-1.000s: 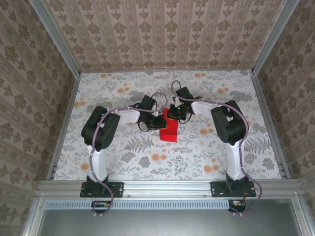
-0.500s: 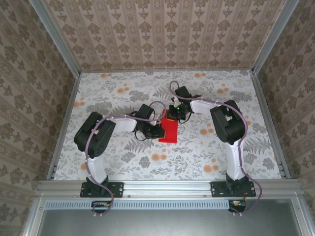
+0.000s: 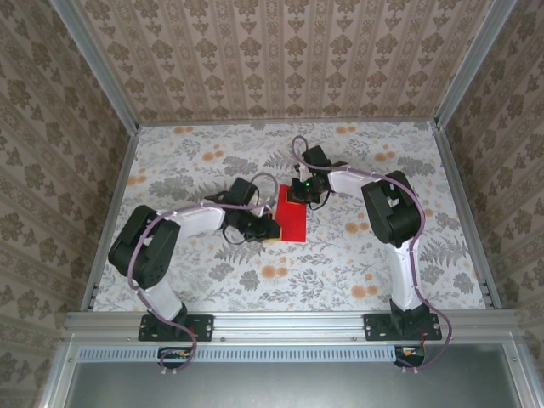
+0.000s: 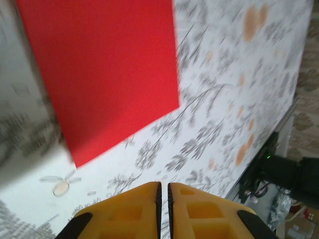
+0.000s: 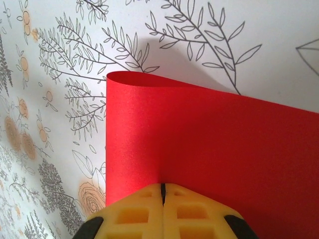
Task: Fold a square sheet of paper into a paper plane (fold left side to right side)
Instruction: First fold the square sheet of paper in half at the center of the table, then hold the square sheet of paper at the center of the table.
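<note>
The square sheet of paper (image 3: 293, 219) lies mid-table as a bright red upright rectangle, doubled over on itself. In the right wrist view the paper (image 5: 214, 144) has a soft rounded fold along its left edge. My right gripper (image 3: 299, 194) is shut, and in its own view its tips (image 5: 163, 185) rest against the red surface. My left gripper (image 3: 270, 228) sits by the sheet's near left corner. In the left wrist view the paper (image 4: 104, 74) lies flat ahead of the gripper (image 4: 164, 183), whose jaws stand shut to a thin slit with nothing between them.
The table (image 3: 357, 255) carries a cover printed with grey ferns and orange flowers. Patterned walls (image 3: 51, 170) close it in on three sides, and an aluminium rail (image 3: 289, 323) runs along the near edge by the arm bases.
The left arm has drawn back toward the near left and risen a little. The red sheet, partly lifted at the left gripper before, now lies flat and free of it. The right arm hardly moved.
</note>
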Controlling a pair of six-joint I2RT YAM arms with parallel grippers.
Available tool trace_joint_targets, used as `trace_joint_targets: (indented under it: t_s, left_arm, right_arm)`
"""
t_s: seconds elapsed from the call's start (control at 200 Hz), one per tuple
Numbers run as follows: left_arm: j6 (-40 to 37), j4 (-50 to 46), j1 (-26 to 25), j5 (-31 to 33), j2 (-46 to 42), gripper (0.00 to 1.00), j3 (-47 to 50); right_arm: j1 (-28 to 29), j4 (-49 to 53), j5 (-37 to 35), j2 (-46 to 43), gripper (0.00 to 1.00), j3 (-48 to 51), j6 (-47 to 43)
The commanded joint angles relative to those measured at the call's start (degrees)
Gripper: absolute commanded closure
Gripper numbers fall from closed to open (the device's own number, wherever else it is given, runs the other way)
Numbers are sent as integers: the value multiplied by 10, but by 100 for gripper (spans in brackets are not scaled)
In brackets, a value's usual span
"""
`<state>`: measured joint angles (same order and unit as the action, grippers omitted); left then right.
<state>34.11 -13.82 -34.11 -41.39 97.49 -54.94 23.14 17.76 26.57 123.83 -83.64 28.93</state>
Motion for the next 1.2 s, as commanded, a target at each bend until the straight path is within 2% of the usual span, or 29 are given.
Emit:
trace_joint_targets:
  t_s: [0.0,0.38,0.655,0.72,0.85,1.01,1.08,1.195]
  left_arm:
    - [-38,-39,18,-1,19,86,-53]
    - [-62,-28,5,18,172,85,-156]
    - [-44,-38,-10,42,203,86,-155]
    - [-31,-33,-12,41,202,86,-143]
    - [-15,-24,-17,56,199,86,-126]
    - [-1,-22,-24,62,200,86,-125]
    - [4,-20,-25,64,198,86,-125]
    - [9,-19,-27,68,194,86,-122]
  right_arm:
    - [-3,21,-19,28,99,0,-22]
    - [1,22,-9,26,99,-5,-26]
    - [1,16,-7,4,96,-19,-26]
    - [-1,13,-14,-14,92,-21,-27]
    - [-4,15,-40,-72,78,-8,-33]
    - [-4,7,-65,-167,63,81,-21]
    - [-2,4,-63,-204,64,133,-4]
    - [13,-17,-34,-243,79,213,29]
